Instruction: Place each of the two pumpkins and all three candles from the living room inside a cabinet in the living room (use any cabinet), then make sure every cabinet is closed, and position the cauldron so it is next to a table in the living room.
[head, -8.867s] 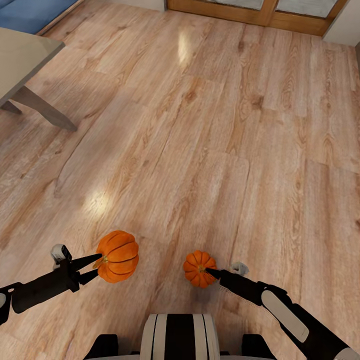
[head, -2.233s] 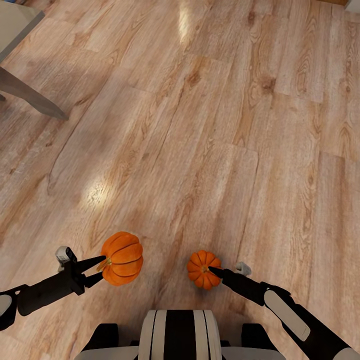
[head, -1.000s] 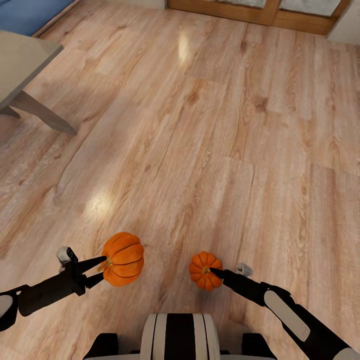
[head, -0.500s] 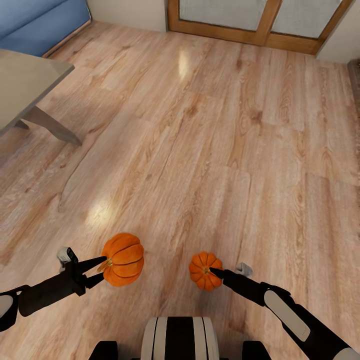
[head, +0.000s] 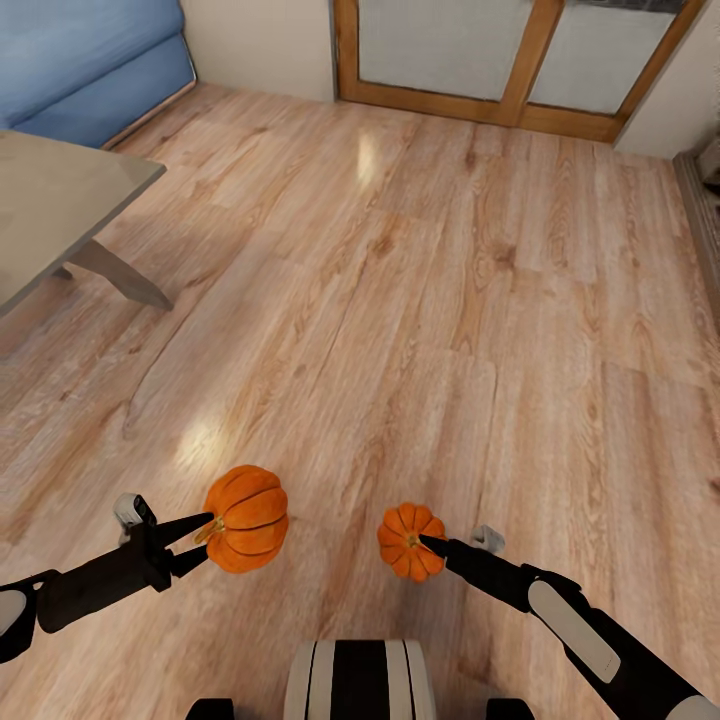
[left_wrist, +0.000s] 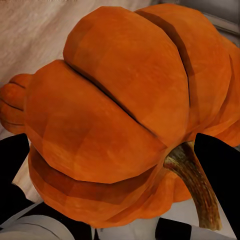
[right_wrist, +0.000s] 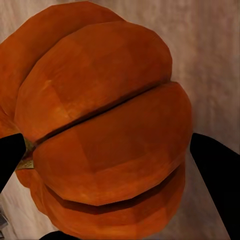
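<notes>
A: Item 1, left pumpkin (head: 245, 504). Location: head view, 7 o'clock, carried above the floor (head: 420, 300). Left gripper (head: 203, 535) has its jaws closed on the stem end; the wrist view has the ribbed body (left_wrist: 125, 115) with the curved stem (left_wrist: 197, 185) between the dark fingers.

B: Item 2?

A: Right pumpkin (head: 408, 540), 6 o'clock, smaller-looking. Right gripper (head: 425, 541) jaws clamped at its stem side; body (right_wrist: 105, 125) between the fingers.

B: Handling?

A: Judged rigid, light, smooth-skinned, round. Ribs give some purchase; the stem is a thin hold, so either could pivot or slip. A grip across the body would be steadier.

B: Surroundings?

A: Table (head: 60, 200) at 10 o'clock, blue sofa (head: 80, 60) at 11, framed doors (head: 500, 60) at 12. Cabinet not identified; a dark edge at 3 o'clock is too cropped to name.
</notes>
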